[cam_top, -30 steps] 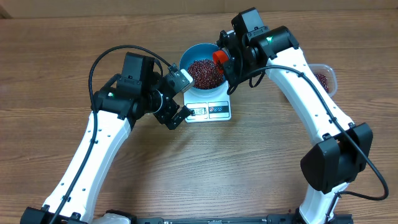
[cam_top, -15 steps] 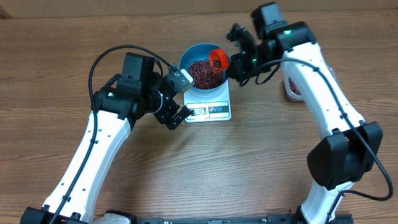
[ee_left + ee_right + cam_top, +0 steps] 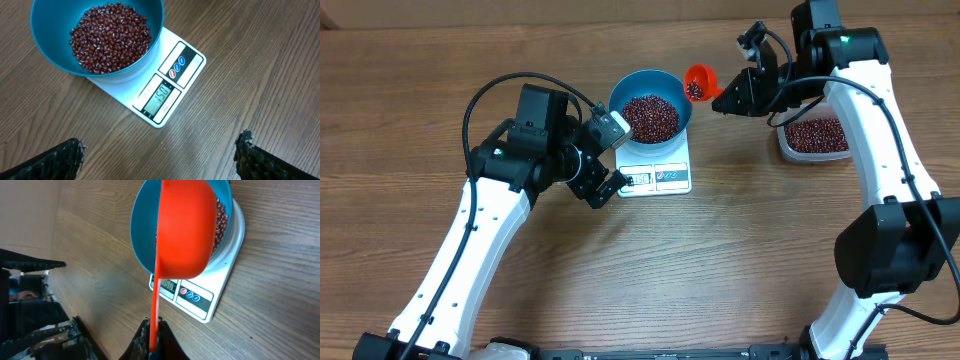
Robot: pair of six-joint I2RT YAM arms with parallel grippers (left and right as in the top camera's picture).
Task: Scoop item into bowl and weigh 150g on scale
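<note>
Display (image 3: 161,96): reads 150, on the scale (image 3: 167,45), along its front edge.
Buttons (image 3: 177,66): beside the display on the scale; markings too small to read.

The bench (image 3: 250,75) is matt, grained wood. The bowl (image 3: 50,35) is smooth blue plastic, the scale (image 3: 122,92) glossy white plastic. The beans (image 3: 110,35) look faintly shiny. The scoop (image 3: 182,230) is smooth orange plastic.

The orange scoop (image 3: 702,74) has left the bowl (image 3: 616,95), seemingly carrying beans (image 3: 693,91).

Robotics lab setup, wood-grain table (image 3: 400,100), 2 white robot arms (image 3: 470,250), loose cabling (image 3: 510,76)
</note>
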